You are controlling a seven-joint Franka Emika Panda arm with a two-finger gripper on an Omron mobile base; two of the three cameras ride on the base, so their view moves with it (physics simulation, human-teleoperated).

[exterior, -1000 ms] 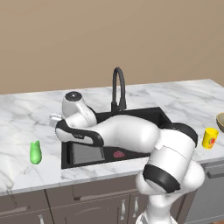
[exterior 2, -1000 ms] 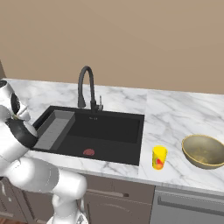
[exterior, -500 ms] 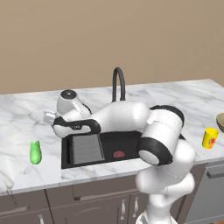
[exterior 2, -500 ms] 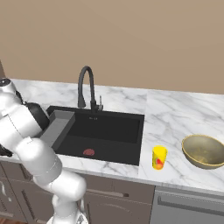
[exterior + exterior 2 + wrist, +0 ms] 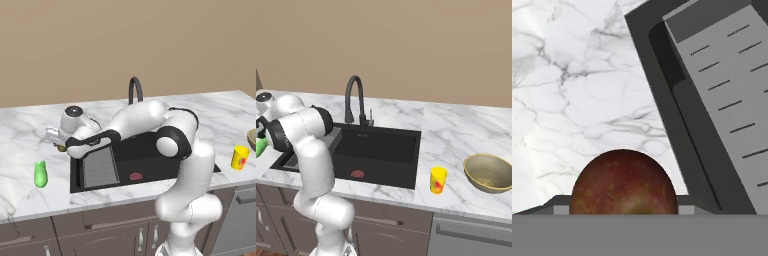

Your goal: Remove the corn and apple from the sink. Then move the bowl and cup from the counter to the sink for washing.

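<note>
Marble counter [image 5: 587, 90] lies under your gripper [image 5: 59, 144], whose fingers clamp the apple [image 5: 623, 182]; it's round, firm, likely slippery, so grip across its middle.

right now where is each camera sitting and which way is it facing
Left base view: behind the arm on its left, looking down over the counter, the sink and the corn; the arm reaches left to the gripper.
Right base view: behind on its right, facing the sink, cup and bowl; the arm stands at the left.
Hand view: on the hand, looking down at the marble and drain rack, the apple between the jaws.
Both base views share the sink, faucet and cup.
</note>
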